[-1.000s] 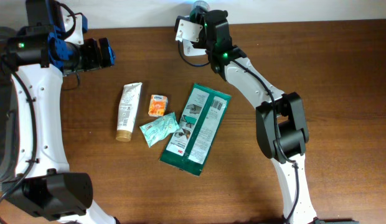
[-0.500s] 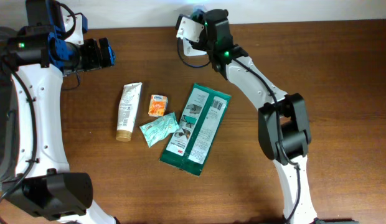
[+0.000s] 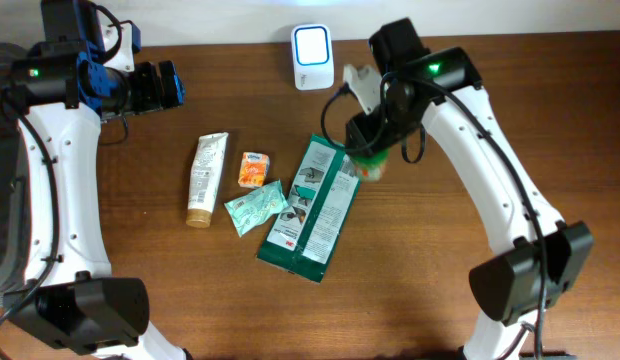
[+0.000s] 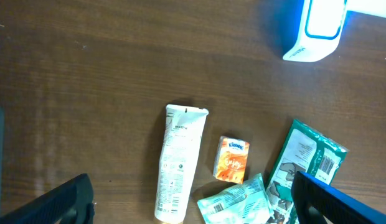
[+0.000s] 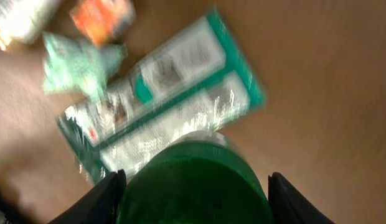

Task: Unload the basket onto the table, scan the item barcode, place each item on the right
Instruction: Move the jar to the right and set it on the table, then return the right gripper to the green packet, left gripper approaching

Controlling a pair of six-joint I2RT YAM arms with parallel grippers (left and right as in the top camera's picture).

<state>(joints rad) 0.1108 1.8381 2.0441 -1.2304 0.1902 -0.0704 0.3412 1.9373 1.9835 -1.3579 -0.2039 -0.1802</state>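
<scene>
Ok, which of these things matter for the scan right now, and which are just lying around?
In the job: scanner; green round item, held in the right gripper.

Lying about, untouched at this moment: white tube; orange tissue pack; teal pouch; large green packet. These may be items for other scans.

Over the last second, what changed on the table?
The right gripper swung away from the scanner at the table's back edge to the top corner of the green packet, clamped on the green item. The scanner is now uncovered. Unchanged: the left gripper, open and parked; the packet, tube, orange pack and pouch.
</scene>
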